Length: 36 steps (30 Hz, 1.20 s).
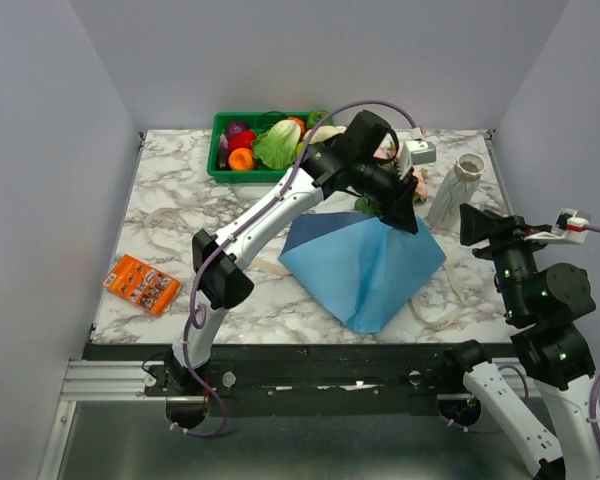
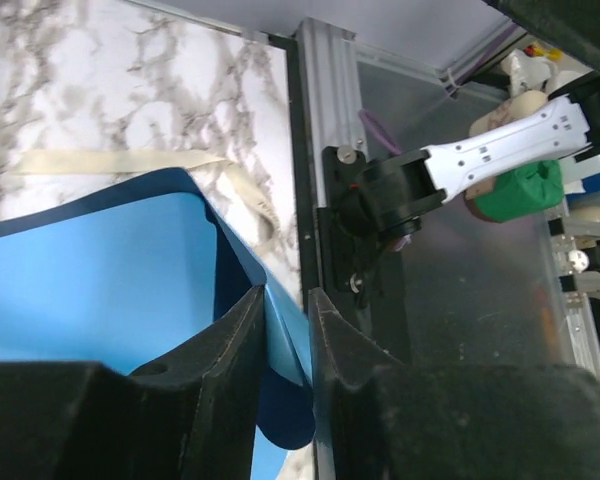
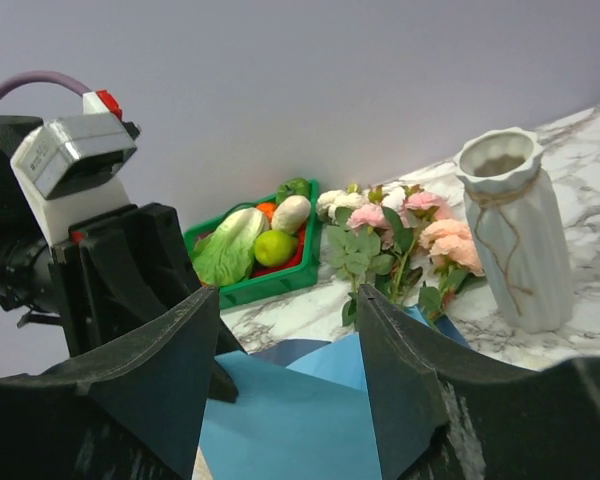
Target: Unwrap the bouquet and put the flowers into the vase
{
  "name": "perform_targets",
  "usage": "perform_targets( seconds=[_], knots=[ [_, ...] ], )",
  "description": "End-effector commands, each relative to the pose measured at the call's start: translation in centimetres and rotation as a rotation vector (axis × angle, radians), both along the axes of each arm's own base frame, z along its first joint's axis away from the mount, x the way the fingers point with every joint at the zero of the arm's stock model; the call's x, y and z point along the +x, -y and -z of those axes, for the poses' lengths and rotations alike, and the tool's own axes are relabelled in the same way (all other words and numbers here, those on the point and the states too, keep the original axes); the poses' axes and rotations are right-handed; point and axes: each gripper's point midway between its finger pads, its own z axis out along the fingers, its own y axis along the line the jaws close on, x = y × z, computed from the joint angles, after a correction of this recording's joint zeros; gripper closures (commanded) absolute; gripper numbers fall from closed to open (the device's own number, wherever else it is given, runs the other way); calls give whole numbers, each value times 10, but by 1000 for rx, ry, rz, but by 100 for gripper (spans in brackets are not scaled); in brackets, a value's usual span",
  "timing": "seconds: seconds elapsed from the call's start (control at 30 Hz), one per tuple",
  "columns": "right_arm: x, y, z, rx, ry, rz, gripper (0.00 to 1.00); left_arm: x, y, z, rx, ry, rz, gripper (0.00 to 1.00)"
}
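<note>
Presently, the blue paper sheet is loose between the opening jaws of the left gripper; pink-and-peach roses lie beside the whitish ceramic vase; the right gripper is released, empty. Tugged paper could sweep roses against the vase.

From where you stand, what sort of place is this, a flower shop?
More likely a robot test booth: plain grey walls box in a marble-look table, two robot arms are bolted to its near edge, and the bouquet, vase and vegetable crate look like staged props.
</note>
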Motion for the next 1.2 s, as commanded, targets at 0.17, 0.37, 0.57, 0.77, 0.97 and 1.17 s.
perform_targets(
  seconds=[0.17,0.37,0.57,0.77,0.97,1.17],
  knots=[
    [-37,32,-26,31,37,98,26,-55,57,-9,-43,-30,49,1],
    [-56,42,-44,41,64,113,24,-39,42,-31,-66,48,-28,1],
    [-63,34,-47,49,66,61,24,37,-15,25,69,64,-244,1],
    [-44,15,-20,55,-3,-1,25,83,-49,126,243,-19,-286,1],
    [-37,6,-11,56,-23,-34,27,103,-60,150,279,-4,-300,1],
    [-31,4,-2,53,-42,-30,27,101,-69,163,308,-34,-285,1]
  ],
)
